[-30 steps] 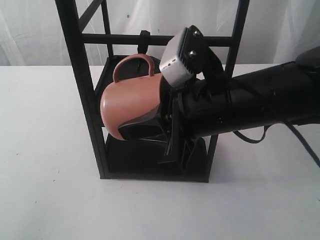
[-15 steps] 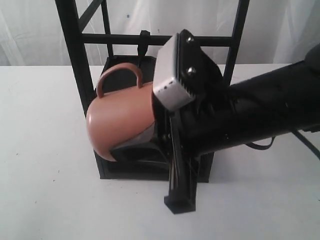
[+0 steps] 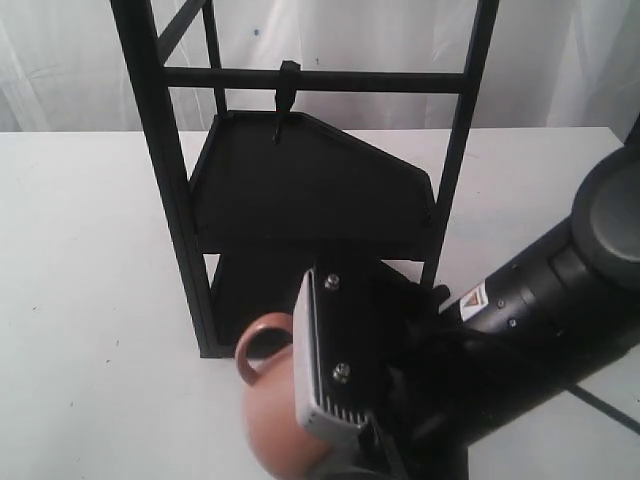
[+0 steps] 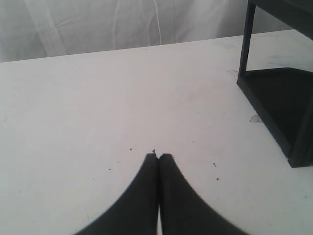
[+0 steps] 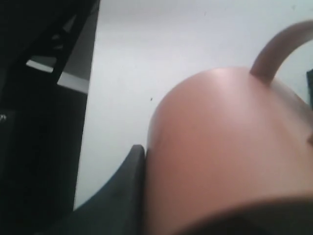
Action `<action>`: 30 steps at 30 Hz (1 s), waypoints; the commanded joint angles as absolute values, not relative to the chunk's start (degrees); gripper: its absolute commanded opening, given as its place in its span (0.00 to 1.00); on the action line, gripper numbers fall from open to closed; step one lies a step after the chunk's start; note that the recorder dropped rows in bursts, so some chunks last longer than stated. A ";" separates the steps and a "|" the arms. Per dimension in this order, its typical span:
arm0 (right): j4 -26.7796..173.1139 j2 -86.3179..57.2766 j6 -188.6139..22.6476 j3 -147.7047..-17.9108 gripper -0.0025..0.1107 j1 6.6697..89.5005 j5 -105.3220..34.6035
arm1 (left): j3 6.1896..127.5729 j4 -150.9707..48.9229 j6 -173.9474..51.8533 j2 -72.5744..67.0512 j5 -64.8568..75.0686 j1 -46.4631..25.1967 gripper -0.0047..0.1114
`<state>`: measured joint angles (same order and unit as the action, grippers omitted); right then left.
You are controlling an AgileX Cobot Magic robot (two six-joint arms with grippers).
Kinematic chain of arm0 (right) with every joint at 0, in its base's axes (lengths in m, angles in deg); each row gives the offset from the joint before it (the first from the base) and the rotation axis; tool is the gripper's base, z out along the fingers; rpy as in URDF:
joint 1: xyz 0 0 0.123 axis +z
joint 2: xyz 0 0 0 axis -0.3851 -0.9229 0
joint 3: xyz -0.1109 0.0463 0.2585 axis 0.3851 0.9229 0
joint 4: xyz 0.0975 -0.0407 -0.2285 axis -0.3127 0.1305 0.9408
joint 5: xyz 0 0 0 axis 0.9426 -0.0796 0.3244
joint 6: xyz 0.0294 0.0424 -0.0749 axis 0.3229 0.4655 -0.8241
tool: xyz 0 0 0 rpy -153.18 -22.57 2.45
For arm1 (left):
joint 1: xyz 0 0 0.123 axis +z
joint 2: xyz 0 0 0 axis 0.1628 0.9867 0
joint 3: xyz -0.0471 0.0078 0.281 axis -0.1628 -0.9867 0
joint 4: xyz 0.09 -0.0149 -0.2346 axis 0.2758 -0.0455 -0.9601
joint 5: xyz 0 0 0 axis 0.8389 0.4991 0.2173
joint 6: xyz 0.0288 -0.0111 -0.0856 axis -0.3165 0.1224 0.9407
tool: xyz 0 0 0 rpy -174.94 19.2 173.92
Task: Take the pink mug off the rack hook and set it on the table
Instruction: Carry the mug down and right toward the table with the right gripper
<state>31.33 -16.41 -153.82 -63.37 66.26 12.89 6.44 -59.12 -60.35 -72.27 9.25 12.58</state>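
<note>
The pink mug [image 3: 272, 425] is off the rack hook [image 3: 283, 102] and low in front of the rack [image 3: 165, 190], at the bottom edge of the exterior view, handle up. I cannot tell whether it touches the table [image 3: 90, 300]. My right gripper [image 5: 222, 127] is shut on the pink mug [image 5: 220, 147]; one dark finger [image 5: 129, 171] presses its side and the other is hidden. The wrist camera block [image 3: 335, 360] covers the grip in the exterior view. My left gripper [image 4: 159, 155] is shut on nothing above the table [image 4: 98, 98], apart from the rack [image 4: 279, 98].
The rack's two black tray shelves [image 3: 310, 190] sit behind the mug, with its upright posts on either side. The right arm [image 3: 540, 320] reaches in from the lower right. White curtains hang behind the table.
The right gripper has carried the pink mug off the hook, down and forward out of the rack to the front of its base. The hook now hangs bare.
</note>
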 commanded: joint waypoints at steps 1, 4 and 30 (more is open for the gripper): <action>41.11 -15.94 -142.80 -61.46 0.02 67.26 12.55 | 6.19 -59.37 -60.27 -72.57 9.42 12.75 0.04; 48.85 -15.94 -134.05 -60.24 0.02 67.26 12.54 | 6.19 -59.37 -60.27 -72.57 9.42 12.75 0.04; 73.17 -17.65 -103.85 -55.48 0.02 67.13 16.75 | 6.19 -59.37 -60.27 -72.57 9.42 12.11 0.04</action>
<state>70.62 -16.86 -105.62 -55.59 67.22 17.11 6.44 -59.12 -60.35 -72.27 9.25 12.48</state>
